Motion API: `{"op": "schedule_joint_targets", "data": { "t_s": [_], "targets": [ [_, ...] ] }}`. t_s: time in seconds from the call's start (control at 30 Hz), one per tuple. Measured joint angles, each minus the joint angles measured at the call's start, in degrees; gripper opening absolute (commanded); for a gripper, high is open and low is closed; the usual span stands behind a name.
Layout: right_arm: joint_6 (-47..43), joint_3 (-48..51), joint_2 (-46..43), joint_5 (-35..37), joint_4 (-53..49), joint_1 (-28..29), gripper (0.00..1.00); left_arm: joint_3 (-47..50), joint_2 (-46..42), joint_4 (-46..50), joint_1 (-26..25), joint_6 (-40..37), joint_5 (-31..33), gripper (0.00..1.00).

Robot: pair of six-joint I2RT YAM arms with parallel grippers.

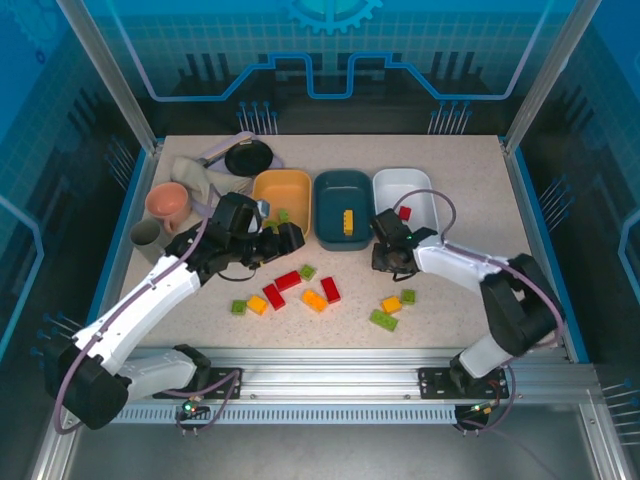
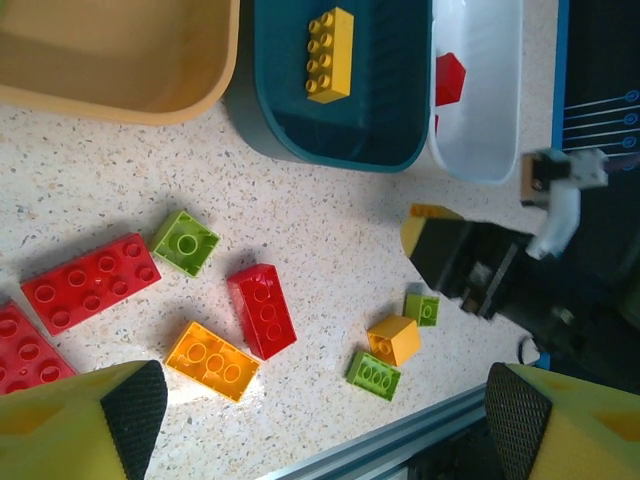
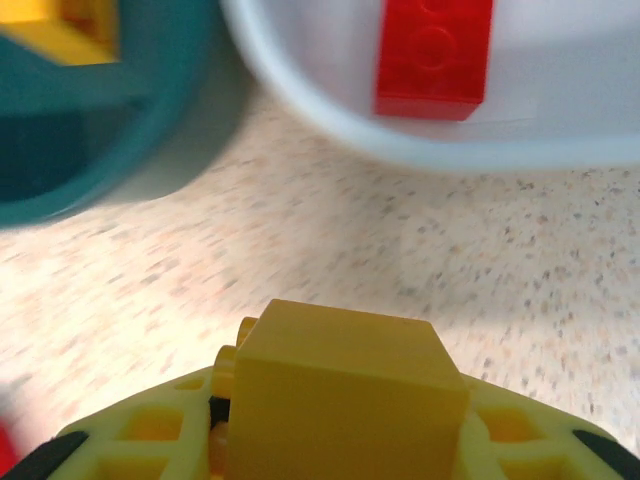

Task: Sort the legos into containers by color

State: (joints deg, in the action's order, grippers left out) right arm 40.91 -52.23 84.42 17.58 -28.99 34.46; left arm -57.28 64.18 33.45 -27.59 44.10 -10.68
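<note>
The right gripper [image 1: 390, 260] is clamping its jaws on one yellow brick [image 3: 345, 385] beside the white tray [image 1: 408, 188], which is holding two red bricks [image 1: 404, 212], while the left gripper [image 2: 325, 422] is hovering, jaws wide and empty.

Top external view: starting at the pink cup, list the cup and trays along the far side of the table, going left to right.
pink cup → orange-yellow tray → dark teal tray → white tray
</note>
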Motion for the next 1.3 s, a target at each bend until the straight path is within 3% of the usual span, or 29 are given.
{"op": "schedule_joint_targets", "data": {
  "t_s": [0.1,0.2,0.5,0.83,0.93,1.1,1.3],
  "targets": [
    [-0.9,-3.5,-3.65,0.33,-3.02,4.24,0.34,-0.92,-0.5,1.36,-0.02,0.63,1.01,0.86],
    [-3.28,-9.27,-1.66,-0.74,-3.15,5.03,0.34,-3.39,0.24,2.71,-0.02,0.87,2.19,0.86],
    [-8.63,-34.01,24.55,-9.57,-2.82,0.55,0.35,-9.35,5.99,2.86,0.07,1.05,4.04,0.86],
    [-11.17,-54.77,42.56,-12.87,-7.32,-7.3,0.39,-9.44,7.52,1.88,0.11,2.54,4.04,0.86],
    [-12.13,-61.16,47.32,-13.66,-10.05,-8.02,0.45,-9.46,8.59,1.44,0.11,2.58,4.04,0.86],
    [-14.14,-69.4,53.66,-14.73,-14.23,-8.11,0.7,-10.51,10.54,2.19,0.11,2.69,4.96,0.86],
    [-15.61,-70.07,52.43,-14.86,-16.39,-7.76,0.72,-12.15,10.36,5.25,0.11,3.93,6.86,0.85]
  ]
}}
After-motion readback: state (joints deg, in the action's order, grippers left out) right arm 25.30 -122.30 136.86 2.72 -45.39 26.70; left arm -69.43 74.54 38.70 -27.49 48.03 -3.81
